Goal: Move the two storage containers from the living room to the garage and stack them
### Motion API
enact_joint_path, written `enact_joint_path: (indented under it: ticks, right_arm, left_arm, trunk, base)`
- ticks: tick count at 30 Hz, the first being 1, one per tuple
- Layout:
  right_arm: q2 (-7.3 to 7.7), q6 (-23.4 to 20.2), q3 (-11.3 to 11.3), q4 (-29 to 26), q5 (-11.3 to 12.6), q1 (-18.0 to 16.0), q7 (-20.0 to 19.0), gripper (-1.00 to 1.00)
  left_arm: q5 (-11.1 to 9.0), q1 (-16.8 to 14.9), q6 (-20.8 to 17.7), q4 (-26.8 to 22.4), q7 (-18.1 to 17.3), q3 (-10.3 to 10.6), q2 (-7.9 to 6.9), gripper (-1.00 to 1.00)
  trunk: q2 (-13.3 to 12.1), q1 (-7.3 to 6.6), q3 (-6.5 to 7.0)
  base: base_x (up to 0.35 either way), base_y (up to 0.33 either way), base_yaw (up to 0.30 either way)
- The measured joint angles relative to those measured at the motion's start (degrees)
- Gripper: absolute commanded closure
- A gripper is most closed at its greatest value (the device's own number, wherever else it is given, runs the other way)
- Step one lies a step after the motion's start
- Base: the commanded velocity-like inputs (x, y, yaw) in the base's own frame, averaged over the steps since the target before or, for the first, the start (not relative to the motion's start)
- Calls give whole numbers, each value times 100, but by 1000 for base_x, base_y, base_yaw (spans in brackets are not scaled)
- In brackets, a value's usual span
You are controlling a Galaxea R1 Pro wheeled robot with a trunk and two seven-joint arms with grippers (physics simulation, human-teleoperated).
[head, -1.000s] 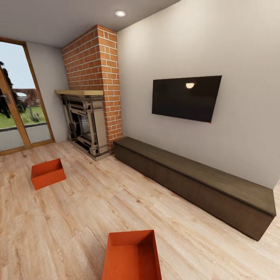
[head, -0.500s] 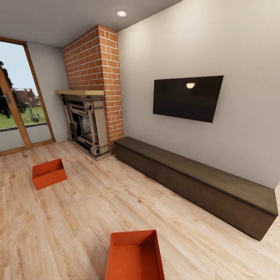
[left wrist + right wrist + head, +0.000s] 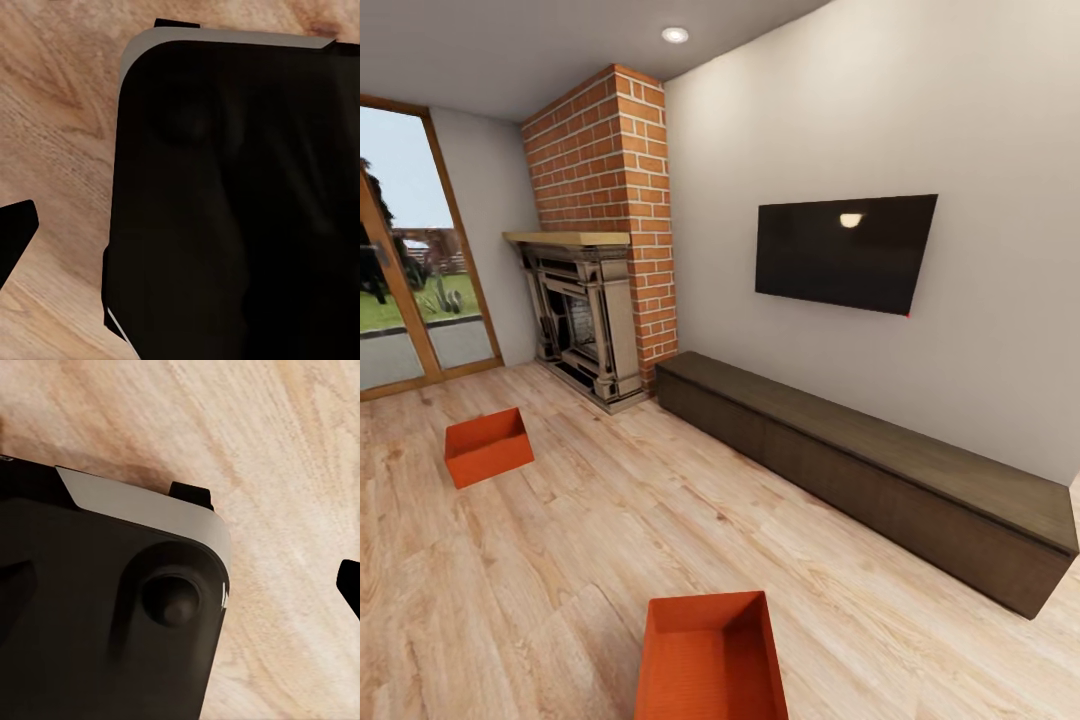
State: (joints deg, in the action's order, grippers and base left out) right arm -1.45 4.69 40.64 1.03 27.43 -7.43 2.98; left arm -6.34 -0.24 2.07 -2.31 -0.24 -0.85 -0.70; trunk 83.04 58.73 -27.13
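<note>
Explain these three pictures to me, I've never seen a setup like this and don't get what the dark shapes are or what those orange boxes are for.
These are simulator renders from a wheeled robot with two arms. The big picture is from its head camera, looking into a living room: brick fireplace, wall TV, long dark cabinet, glass door. Two open orange storage containers sit apart on the wood floor, the near container just ahead and the far container toward the door. The robot is meant to carry them away. The other two pictures come from cameras on its wrists, pointing down at the floor past a dark, grey-edged part of the machine. Nothing is being held that I can see.
</note>
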Motion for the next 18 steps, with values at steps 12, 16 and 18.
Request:
enact_joint_path:
  ticks: [12, 16, 18]
  right_arm:
    - [0, -8, -33, 0, 14, 0, 0, -100]
    - [0, -8, -26, 0, 12, 0, 0, -100]
    - [0, -7, -12, 0, 4, 0, 0, -100]
  left_arm:
    - [-1, 0, 6, 0, 0, -13, 0, -100]
    - [-1, 0, 7, 0, 0, -15, 0, -100]
    - [-1, 0, 7, 0, 0, -15, 0, -100]
  trunk:
    - [0, 0, 0]
    - [0, 0, 0]
    - [0, 0, 0]
  base:
    - [0, 0, 0]
    - [0, 0, 0]
    - [0, 0, 0]
